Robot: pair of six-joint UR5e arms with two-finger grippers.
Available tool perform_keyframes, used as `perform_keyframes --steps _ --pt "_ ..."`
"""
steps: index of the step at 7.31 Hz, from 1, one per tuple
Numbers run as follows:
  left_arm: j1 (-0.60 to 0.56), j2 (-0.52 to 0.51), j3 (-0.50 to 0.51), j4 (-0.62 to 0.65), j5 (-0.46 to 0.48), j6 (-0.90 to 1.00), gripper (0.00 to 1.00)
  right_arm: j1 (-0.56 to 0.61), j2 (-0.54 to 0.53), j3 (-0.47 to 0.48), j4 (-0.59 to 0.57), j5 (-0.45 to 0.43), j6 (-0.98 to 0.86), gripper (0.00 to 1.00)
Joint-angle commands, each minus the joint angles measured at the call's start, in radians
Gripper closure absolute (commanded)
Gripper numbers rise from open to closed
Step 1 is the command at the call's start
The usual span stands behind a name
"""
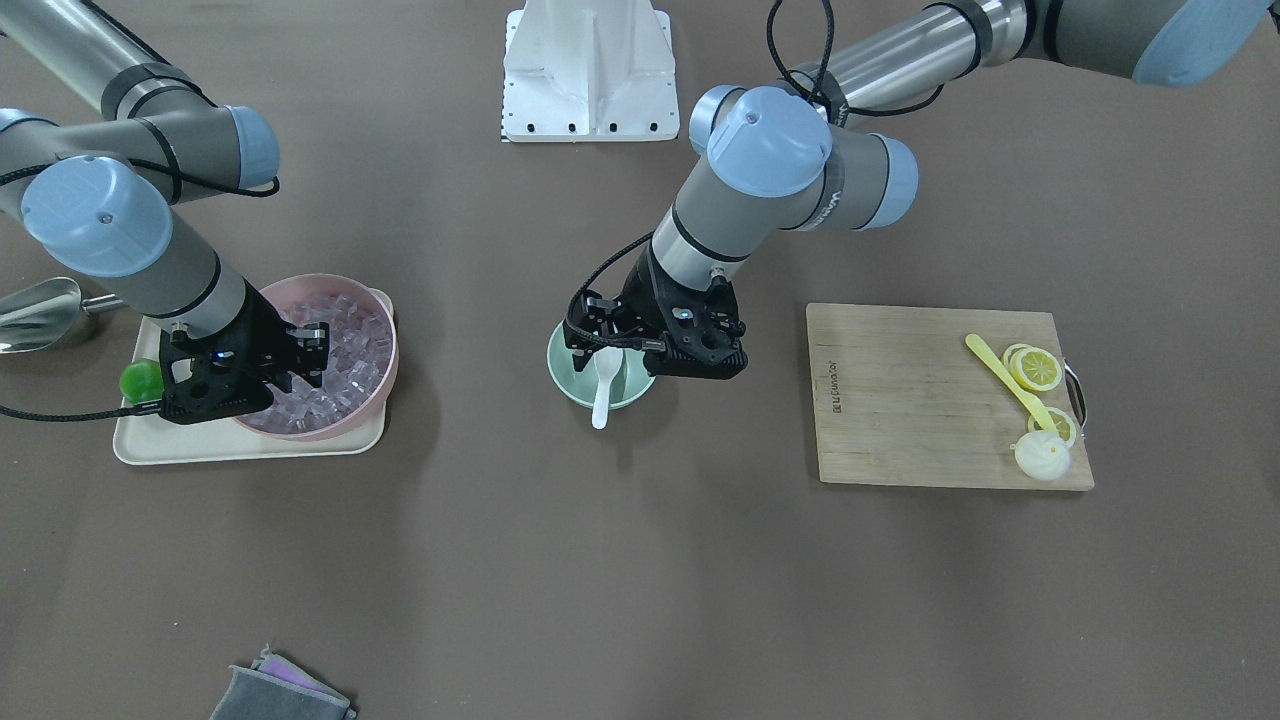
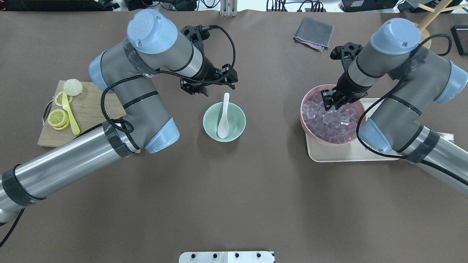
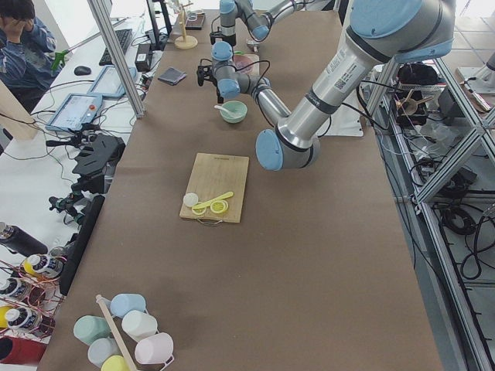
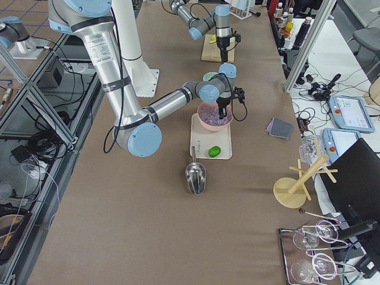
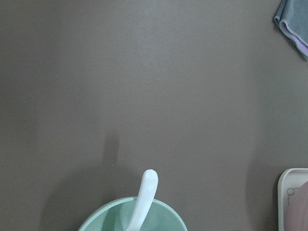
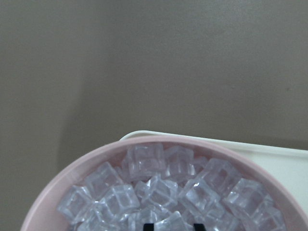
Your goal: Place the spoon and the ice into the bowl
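Observation:
The white spoon (image 2: pixel 223 120) lies in the mint-green bowl (image 2: pixel 210 124), scoop down and handle leaning over the far rim; it also shows in the front view (image 1: pixel 604 385) and the left wrist view (image 5: pixel 143 199). My left gripper (image 2: pixel 208 87) is open and empty, just above the bowl's far rim and clear of the spoon. My right gripper (image 2: pixel 330 103) is nearly closed, its tips down among the ice cubes (image 2: pixel 329 122) in the pink bowl (image 2: pixel 310 98). In the right wrist view one cube (image 6: pixel 171 222) sits between the two fingertips (image 6: pixel 149 225).
The pink bowl stands on a cream tray (image 2: pixel 340 155) with a green ball (image 1: pixel 140 380). A metal scoop (image 1: pixel 40 310) lies beside the tray. A cutting board (image 1: pixel 900 400) holds lemon slices, a yellow utensil and a white onion. A grey cloth (image 2: pixel 313 33) lies at the far edge.

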Motion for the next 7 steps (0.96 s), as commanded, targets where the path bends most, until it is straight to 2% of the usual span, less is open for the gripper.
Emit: perform_keyframes --steps 1,3,4,5,7 --pt "-0.001 0.001 0.0 -0.001 0.0 0.0 0.13 0.041 0.0 0.013 0.001 0.067 -0.005 1.0" --pt "-0.008 0.015 -0.015 -0.021 0.0 0.002 0.13 0.053 0.012 0.068 -0.014 0.079 0.012 1.0" --pt "-0.055 0.082 -0.067 -0.02 -0.014 0.011 0.13 0.024 0.055 0.07 -0.01 0.07 0.097 1.0" --pt "-0.107 0.175 -0.137 -0.017 -0.065 0.085 0.13 -0.04 0.117 0.064 -0.003 0.034 0.212 1.0" --pt "-0.23 0.295 -0.169 -0.017 -0.194 0.3 0.05 -0.187 0.251 0.007 0.0 -0.124 0.399 1.0"
